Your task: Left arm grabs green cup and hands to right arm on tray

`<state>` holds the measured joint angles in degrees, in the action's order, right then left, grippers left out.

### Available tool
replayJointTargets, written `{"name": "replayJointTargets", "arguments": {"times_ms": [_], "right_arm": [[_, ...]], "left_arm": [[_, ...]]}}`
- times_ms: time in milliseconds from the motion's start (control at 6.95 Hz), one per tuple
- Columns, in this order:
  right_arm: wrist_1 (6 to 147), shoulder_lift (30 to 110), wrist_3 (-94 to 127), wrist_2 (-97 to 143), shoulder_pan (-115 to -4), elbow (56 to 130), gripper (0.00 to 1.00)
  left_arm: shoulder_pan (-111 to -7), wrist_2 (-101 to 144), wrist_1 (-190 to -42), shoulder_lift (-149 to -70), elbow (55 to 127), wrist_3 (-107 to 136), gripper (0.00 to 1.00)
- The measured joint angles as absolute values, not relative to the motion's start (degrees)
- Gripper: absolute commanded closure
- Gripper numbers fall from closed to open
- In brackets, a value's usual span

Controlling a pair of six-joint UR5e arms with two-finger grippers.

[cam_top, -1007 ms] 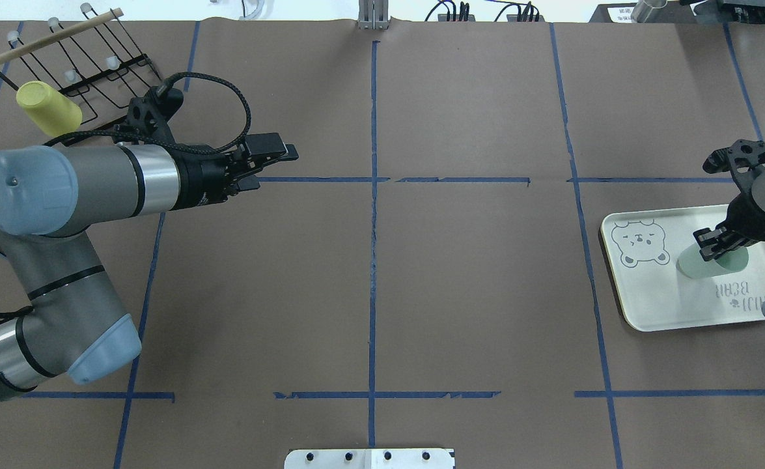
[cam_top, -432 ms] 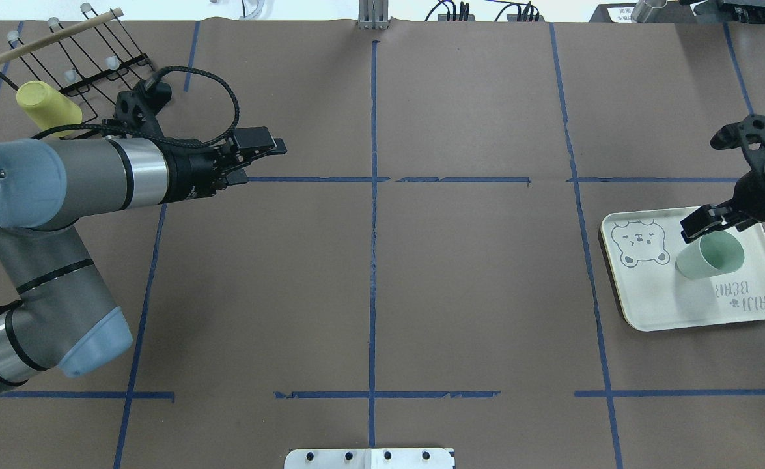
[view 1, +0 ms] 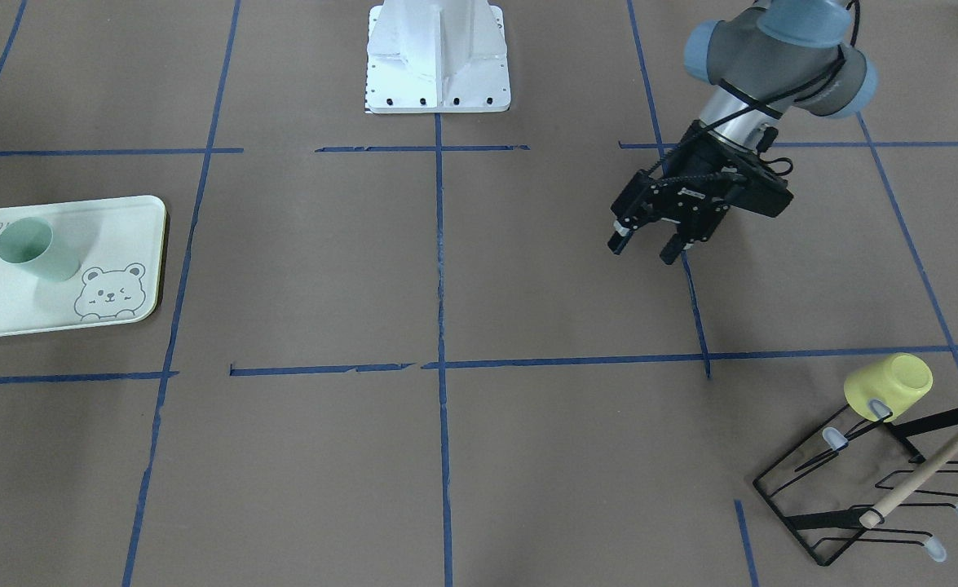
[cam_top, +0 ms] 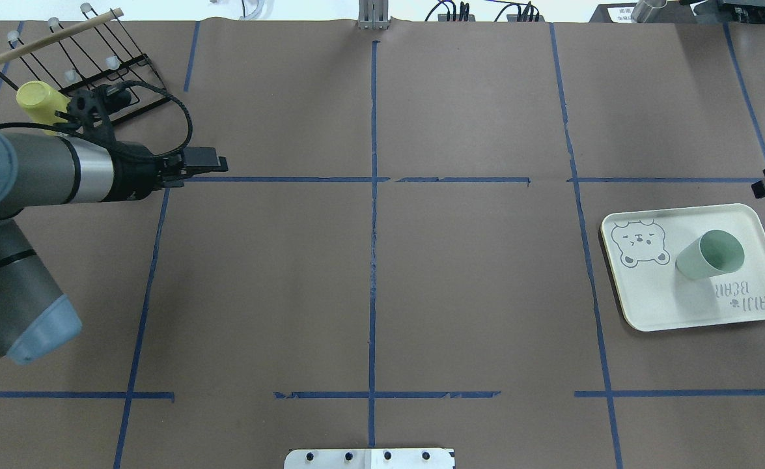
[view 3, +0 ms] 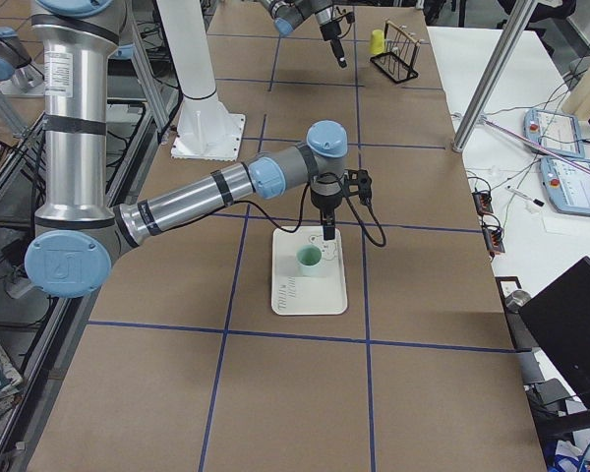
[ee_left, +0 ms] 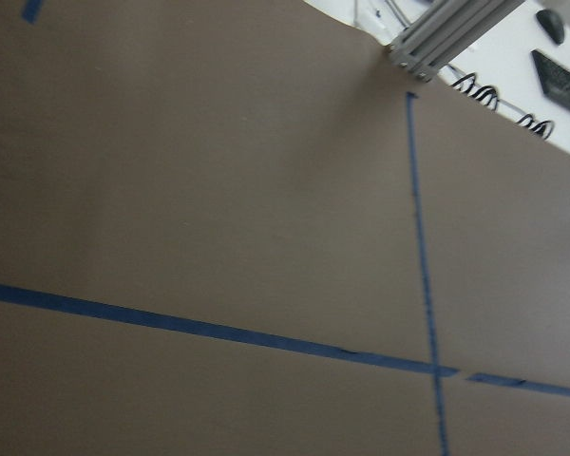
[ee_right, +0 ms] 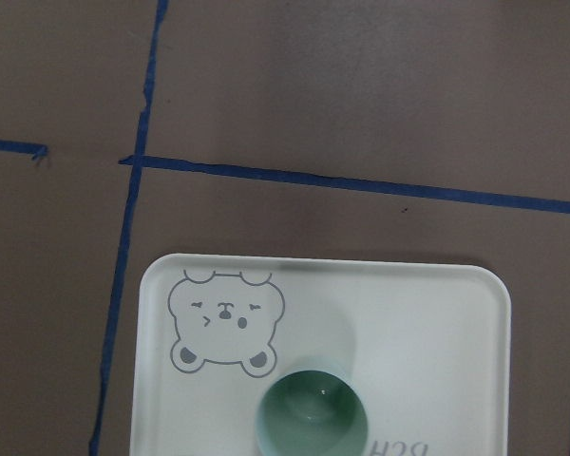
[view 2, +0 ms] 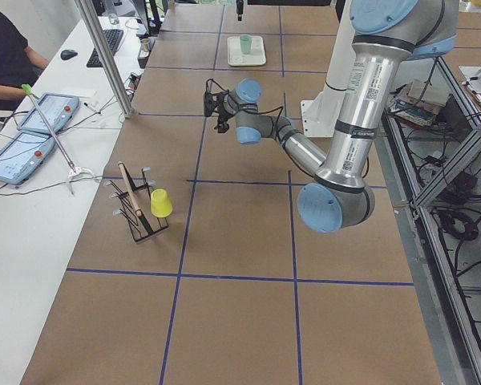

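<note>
Green cup (cam_top: 709, 255) standing upright on the tray (cam_top: 655, 306), beside the bear drawing (cam_top: 641, 243). Left gripper (view 1: 643, 249) empty, fingers spread, over the bare table. Right gripper (view 3: 326, 234) apart from the cup; its fingers are spread

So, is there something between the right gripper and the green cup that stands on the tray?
Nothing visible does. The green cup stands upright on the tray. The right gripper hangs higher up, near the tray's edge, and does not touch the cup. Between them are only air and bare tray.
</note>
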<state>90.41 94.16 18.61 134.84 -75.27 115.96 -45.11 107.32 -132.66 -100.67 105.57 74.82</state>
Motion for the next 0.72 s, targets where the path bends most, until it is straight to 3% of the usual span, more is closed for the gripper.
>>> {"name": "replayJointTargets", "arguments": {"times_ms": [432,719], "right_arm": [[94.29,94.96,5.21,136.55,-83.52,110.19,0.00],[94.22,96.32,4.31,136.73,-85.50,109.46,0.00]], "left_arm": [[-61.85,121.46,-125.68,-87.17,105.37,40.41,0.00],[-75.95,129.34,-114.88,-83.60,105.34,15.78,0.00]]}}
